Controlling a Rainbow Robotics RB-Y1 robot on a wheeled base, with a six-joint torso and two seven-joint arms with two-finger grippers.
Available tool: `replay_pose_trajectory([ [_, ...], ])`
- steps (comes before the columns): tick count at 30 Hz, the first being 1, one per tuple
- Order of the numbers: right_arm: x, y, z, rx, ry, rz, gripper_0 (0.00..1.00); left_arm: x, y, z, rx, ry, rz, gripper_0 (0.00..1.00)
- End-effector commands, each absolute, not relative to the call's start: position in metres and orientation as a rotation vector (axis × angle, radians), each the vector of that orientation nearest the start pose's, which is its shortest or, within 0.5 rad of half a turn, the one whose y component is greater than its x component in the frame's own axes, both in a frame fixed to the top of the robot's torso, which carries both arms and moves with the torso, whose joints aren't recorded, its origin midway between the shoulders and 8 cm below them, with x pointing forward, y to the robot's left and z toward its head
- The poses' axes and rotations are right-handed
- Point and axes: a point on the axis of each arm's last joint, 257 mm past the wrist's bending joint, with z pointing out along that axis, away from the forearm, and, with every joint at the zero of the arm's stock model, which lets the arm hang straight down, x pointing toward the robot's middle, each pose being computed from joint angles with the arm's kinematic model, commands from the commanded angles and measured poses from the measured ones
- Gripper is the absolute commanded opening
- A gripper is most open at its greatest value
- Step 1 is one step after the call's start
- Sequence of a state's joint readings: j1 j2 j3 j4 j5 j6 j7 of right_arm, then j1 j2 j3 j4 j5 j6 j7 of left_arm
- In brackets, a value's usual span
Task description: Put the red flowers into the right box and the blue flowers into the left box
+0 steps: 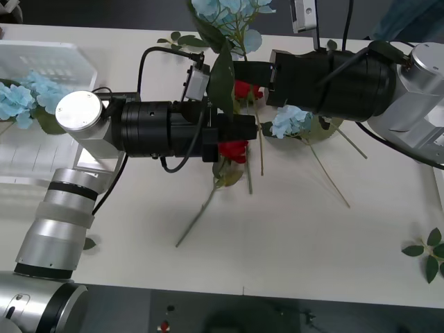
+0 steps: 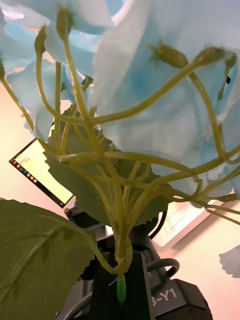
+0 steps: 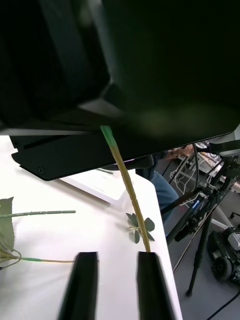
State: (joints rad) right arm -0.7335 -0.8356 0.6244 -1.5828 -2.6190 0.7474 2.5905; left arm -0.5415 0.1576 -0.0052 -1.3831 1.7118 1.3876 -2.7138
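1. Near right corner of the tabletop (image 1: 291,243): loose green leaf sprigs (image 1: 427,251) lie well apart from the working area.

2. Middle of the tabletop: both arms meet here, crossing over a loose heap of flowers.
- The left gripper (image 1: 243,128) (image 3: 117,255) reaches in from the left edge. Its black fingers (image 3: 150,285) stand a narrow gap apart. A thin yellow-green stem (image 3: 125,185) runs down to the tip of one finger. It is not pinched between the two.
- The red flowers (image 1: 234,150) lie on the tabletop directly beneath the two grippers and are largely hidden by them. Their long stems trail toward the near edge.
- One loose blue flower (image 1: 290,121) lies flat just beside the roses, under the right forearm.

3. The right gripper (image 1: 253,73) comes in from the right edge, just beyond the left one. It is closed on the stem just below the head of the raised blue flower (image 1: 229,14) (image 2: 150,100). That flower stands up clear of the tabletop, with one large dark leaf hanging in front of both grippers. In the right wrist view its branching stalks fan out from a single stem at the grip.

4. Far left corner: the left box (image 1: 41,55), white with slotted walls. Two blue flower heads (image 1: 31,97) rest in its middle.
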Motion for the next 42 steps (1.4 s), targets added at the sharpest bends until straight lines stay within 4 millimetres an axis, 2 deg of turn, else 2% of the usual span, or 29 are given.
replay_pose_trajectory([
  [1, 0.438, 0.013, 0.022, -0.821, 1.443, 1.478, 0.0, 0.422, -0.055, -0.076, 1.126, 1.266, -1.275, 0.0],
  [8, 0.438, 0.014, 0.022, -0.824, 1.444, 1.477, 0.0, 0.426, -0.057, -0.077, 1.113, 1.273, -1.262, 0.0],
  [9, 0.438, 0.014, 0.022, -0.824, 1.444, 1.477, 0.0, 0.426, -0.057, -0.077, 1.115, 1.274, -1.259, 0.07],
  [10, 0.437, 0.014, 0.022, -0.825, 1.443, 1.478, 0.0, 0.427, -0.055, -0.078, 1.112, 1.278, -1.257, 0.31],
  [12, 0.437, 0.014, 0.022, -0.826, 1.442, 1.477, 0.0, 0.427, -0.047, -0.083, 1.093, 1.288, -1.264, 0.52],
  [15, 0.438, 0.014, 0.022, -0.825, 1.443, 1.476, 0.0, 0.422, -0.035, -0.09, 1.092, 1.297, -1.282, 0.62],
  [18, 0.438, 0.014, 0.022, -0.823, 1.442, 1.477, 0.0, 0.414, -0.024, -0.09, 1.12, 1.282, -1.303, 0.62],
  [21, 0.438, 0.013, 0.023, -0.823, 1.441, 1.475, 0.0, 0.409, -0.023, -0.087, 1.131, 1.267, -1.32, 0.62],
  [30, 0.438, 0.013, 0.022, -0.823, 1.443, 1.475, 0.0, 0.401, -0.048, -0.072, 1.138, 1.215, -1.362, 0.62],
  [34, 0.438, 0.013, 0.022, -0.823, 1.443, 1.475, 0.0, 0.403, -0.06, -0.063, 1.138, 1.196, -1.356, 0.62],
  [42, 0.438, 0.013, 0.022, -0.823, 1.443, 1.475, 0.0, 0.412, -0.08, -0.062, 1.109, 1.211, -1.413, 0.61],
])
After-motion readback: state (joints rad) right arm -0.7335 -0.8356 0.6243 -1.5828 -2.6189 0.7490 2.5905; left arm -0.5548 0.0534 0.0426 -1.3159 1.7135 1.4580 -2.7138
